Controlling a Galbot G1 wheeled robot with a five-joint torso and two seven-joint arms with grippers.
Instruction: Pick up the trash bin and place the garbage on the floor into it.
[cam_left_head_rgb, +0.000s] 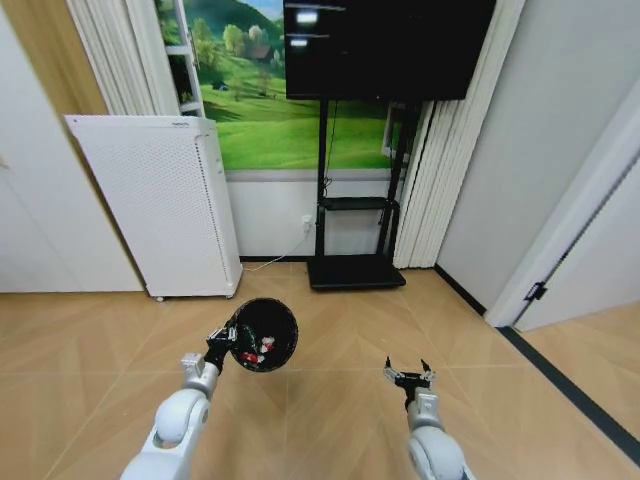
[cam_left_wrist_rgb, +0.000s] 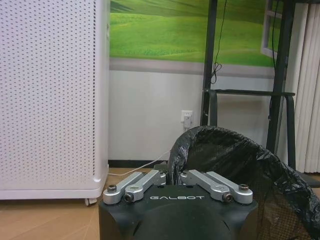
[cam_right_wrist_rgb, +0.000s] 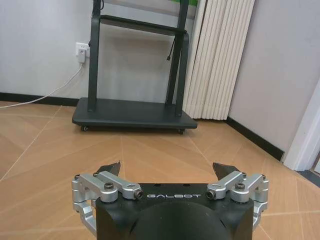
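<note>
The trash bin (cam_left_head_rgb: 264, 335) is a small round black bin with a black bag liner, held up above the wooden floor and tipped so its mouth faces me. Red-and-white garbage (cam_left_head_rgb: 258, 350) lies inside it. My left gripper (cam_left_head_rgb: 229, 339) is shut on the bin's rim at its left side; in the left wrist view the bag-lined rim (cam_left_wrist_rgb: 220, 145) rises just past my left gripper (cam_left_wrist_rgb: 176, 176). My right gripper (cam_left_head_rgb: 408, 376) hangs open over bare floor to the right of the bin, with nothing between its fingers (cam_right_wrist_rgb: 112, 169).
A tall white perforated appliance (cam_left_head_rgb: 160, 205) stands against the back wall on the left. A black TV stand (cam_left_head_rgb: 355, 270) with a screen above sits at centre back, with a white cable and wall socket (cam_right_wrist_rgb: 80, 51) beside it. A door frame (cam_left_head_rgb: 560, 250) is on the right.
</note>
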